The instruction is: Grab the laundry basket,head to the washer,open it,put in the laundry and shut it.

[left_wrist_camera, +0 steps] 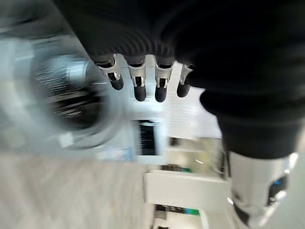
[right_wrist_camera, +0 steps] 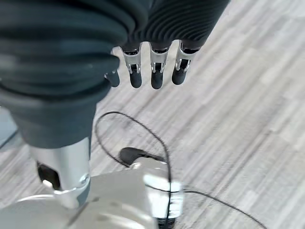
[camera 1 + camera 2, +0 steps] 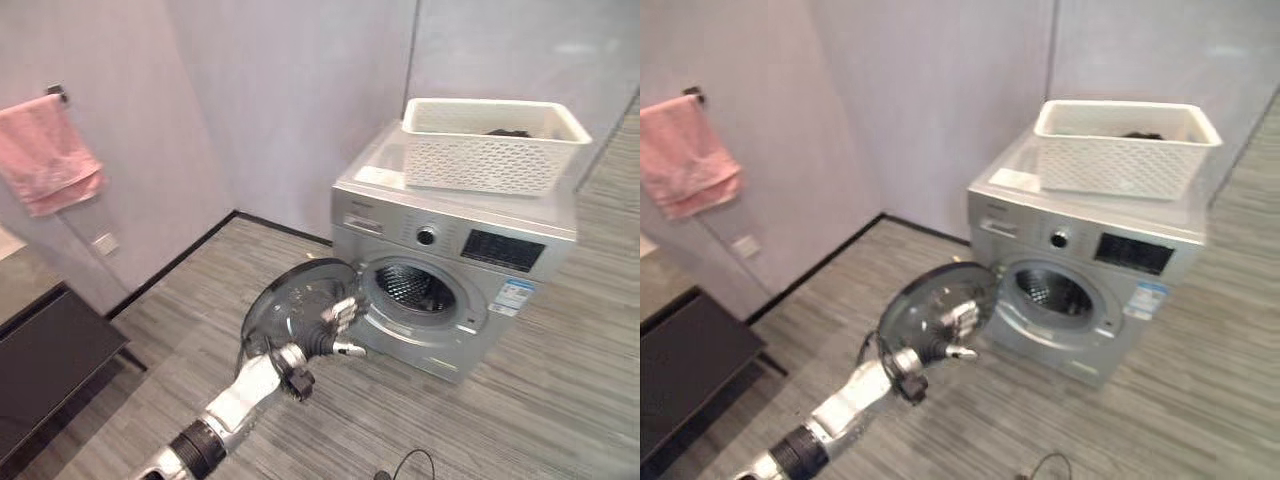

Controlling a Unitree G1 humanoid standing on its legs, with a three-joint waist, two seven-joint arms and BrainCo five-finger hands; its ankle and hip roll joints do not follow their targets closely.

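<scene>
Left hand [image 3: 335,325] at open washer door [image 3: 285,300] | basket [image 3: 490,145] atop washer [image 3: 450,260]

Washing machine [image 3: 455,255]: silver-grey metal casing, smooth with a satin sheen; dark glossy control panel [image 3: 502,250] at its front upper right; perforated metal drum [image 3: 412,287] inside the port.
Washer door [image 3: 292,305]: open, round, glossy dark transparent pane in a dark rim.
Laundry basket [image 3: 490,145]: white matt plastic, walls pierced in a fine lattice, smooth rim; stands on the washer's top. Dark cloth [image 3: 510,131] inside.
Towel [image 3: 45,155]: pink, soft napped cloth, matt.
Floor [image 3: 560,390]: grey wood-grain planks, matt.
Walls [image 3: 290,90]: smooth, matt, pale lilac-grey.
Left hand [image 3: 335,325]: silver metal fingers, dark matt tips, black ribbed rubbery cover.
Right hand [image 2: 152,71]: same finish.
</scene>
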